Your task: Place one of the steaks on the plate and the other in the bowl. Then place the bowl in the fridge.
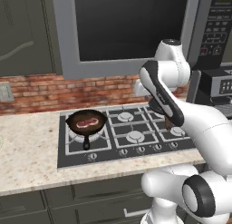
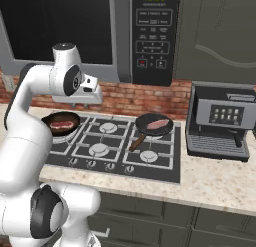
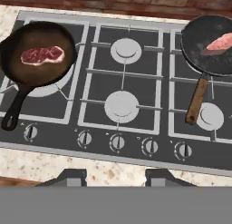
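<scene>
Two steaks lie in pans on the gas stove (image 3: 122, 69). One steak (image 3: 43, 55) (image 1: 87, 123) (image 2: 61, 123), dark red with fat streaks, rests in a black cast-iron skillet (image 3: 18, 78) on the left burner. The paler pink steak (image 3: 221, 42) (image 2: 159, 124) lies in a flat black pan (image 3: 199, 35) with a wooden handle on the right. My gripper (image 3: 114, 175) hangs open high above the stove's front edge and knobs, with nothing between its fingers. The plate, the bowl and the fridge are out of view.
A speckled stone counter (image 1: 27, 155) surrounds the stove, with a brick wall behind. A black coffee machine (image 2: 217, 121) stands on the counter right of the stove. A microwave panel (image 2: 155, 36) hangs above the back. Dark cabinets sit below the counter.
</scene>
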Motion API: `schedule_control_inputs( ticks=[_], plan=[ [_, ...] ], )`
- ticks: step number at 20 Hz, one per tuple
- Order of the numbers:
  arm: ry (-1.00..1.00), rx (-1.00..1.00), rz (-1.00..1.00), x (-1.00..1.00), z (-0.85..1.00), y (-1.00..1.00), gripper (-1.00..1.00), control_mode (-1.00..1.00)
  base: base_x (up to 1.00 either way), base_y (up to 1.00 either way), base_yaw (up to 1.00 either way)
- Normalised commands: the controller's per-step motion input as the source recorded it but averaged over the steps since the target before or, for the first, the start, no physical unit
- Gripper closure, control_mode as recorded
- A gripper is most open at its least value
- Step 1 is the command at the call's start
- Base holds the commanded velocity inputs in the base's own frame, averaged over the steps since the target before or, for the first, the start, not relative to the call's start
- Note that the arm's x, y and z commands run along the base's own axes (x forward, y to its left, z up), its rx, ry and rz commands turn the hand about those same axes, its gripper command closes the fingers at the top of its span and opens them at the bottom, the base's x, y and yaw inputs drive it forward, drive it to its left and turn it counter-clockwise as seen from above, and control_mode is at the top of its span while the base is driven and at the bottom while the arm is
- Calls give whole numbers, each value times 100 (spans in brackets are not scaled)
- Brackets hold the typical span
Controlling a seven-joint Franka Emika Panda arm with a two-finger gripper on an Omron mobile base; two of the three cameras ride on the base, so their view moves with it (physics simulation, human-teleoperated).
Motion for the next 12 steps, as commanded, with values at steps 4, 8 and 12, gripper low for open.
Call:
schedule_control_inputs(
  ticks=[4,8,12],
  plan=[
    [0,0,-2,-10,-3,-1,-100,-100,0,0,0],
    [0,2,-15,-8,-19,-13,-100,-100,0,0,0],
    [0,0,-25,0,-56,-24,-100,-100,0,0,0]
  ],
)
